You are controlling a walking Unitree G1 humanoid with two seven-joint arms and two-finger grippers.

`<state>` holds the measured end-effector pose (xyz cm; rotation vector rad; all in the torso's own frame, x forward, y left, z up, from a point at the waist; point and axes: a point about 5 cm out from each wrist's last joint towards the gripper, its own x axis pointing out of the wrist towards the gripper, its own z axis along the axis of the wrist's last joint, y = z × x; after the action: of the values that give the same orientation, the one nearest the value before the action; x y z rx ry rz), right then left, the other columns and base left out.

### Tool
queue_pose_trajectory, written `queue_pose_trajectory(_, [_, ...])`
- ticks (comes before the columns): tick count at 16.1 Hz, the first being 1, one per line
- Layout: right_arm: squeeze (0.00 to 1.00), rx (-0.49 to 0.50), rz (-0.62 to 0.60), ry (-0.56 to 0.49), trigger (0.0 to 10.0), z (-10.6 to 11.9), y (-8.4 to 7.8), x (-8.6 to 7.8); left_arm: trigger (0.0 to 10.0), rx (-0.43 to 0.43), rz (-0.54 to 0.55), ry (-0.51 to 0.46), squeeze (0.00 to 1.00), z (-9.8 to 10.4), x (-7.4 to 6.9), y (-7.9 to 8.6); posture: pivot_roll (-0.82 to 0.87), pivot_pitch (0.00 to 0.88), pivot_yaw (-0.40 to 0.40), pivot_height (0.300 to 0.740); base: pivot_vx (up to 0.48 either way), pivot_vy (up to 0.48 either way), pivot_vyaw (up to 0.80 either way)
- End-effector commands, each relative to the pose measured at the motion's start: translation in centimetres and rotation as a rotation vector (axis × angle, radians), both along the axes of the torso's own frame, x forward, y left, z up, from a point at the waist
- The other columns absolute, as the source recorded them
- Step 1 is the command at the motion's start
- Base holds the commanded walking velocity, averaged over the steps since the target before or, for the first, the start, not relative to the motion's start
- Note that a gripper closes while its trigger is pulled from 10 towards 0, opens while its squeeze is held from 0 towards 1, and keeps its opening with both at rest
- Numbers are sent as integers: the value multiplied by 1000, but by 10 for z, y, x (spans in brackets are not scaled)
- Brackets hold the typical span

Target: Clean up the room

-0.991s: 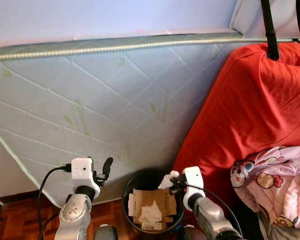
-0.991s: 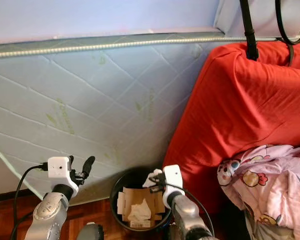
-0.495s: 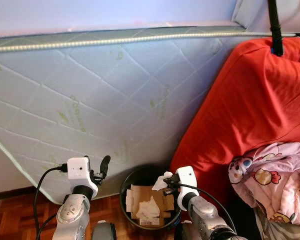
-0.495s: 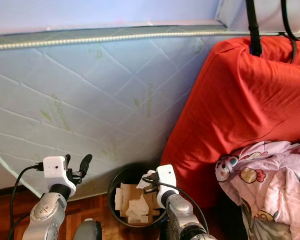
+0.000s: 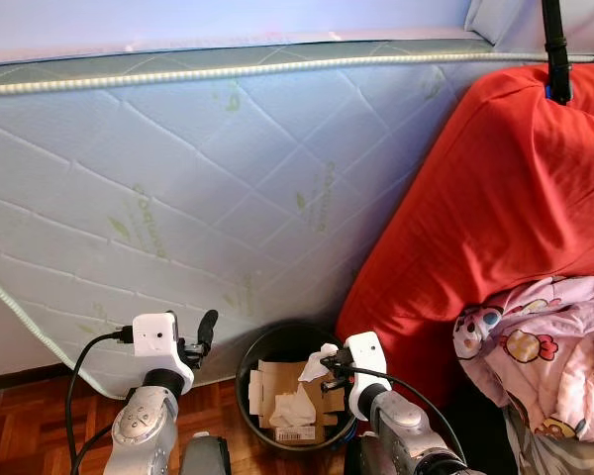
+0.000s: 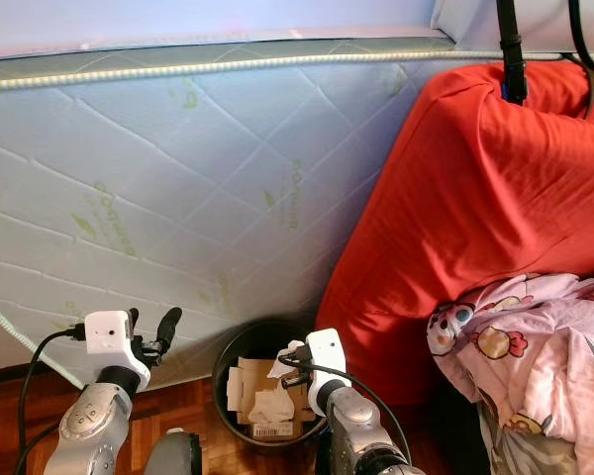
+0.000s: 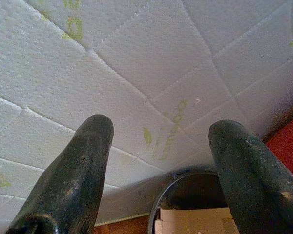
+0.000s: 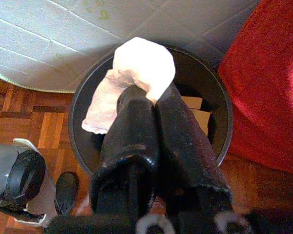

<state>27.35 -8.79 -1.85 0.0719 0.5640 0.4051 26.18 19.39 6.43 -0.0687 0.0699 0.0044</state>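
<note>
Crumpled white tissue (image 8: 139, 68) pinched in right gripper (image 8: 154, 100), directly over black bin (image 5: 253, 362) holding cardboard and paper. Bin wedged between mattress (image 5: 178, 198) and red cushion (image 5: 495, 218). Left gripper (image 7: 158, 146) spread wide, empty, near the mattress.

Right arm: my silver forearm is raised and reaching forward, wrist bent inward.
Right gripper (image 8: 151, 100): my two black fingers are pressed together, pinching a white tissue (image 8: 141, 66) at the tips.
Left arm: I have it raised with the elbow low.
Left gripper (image 7: 158, 146): fingers spread wide apart, nothing between them, pointing forward and slightly down.
</note>
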Motion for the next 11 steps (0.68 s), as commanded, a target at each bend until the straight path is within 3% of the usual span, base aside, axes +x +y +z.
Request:
queue_pose_trajectory(1, [0, -5, 15, 8, 10000, -1, 1, -1, 10000, -1, -1, 8, 0, 0, -2, -1, 125, 103, -80, 628, 292, 0, 0])
queue_pose_trajectory(7, [0, 4, 14, 12, 10000, 0, 5, -1, 10000, -2, -1, 10, 0, 0, -1, -1, 126, 103, -80, 628, 296, 0, 0])
queue_pose_trajectory(11, [0, 5, 47, 24, 10000, -2, 10, -4, 10000, 1, -3, 9, 0, 1, -2, -2, 128, 108, -81, 628, 0, 0, 0])
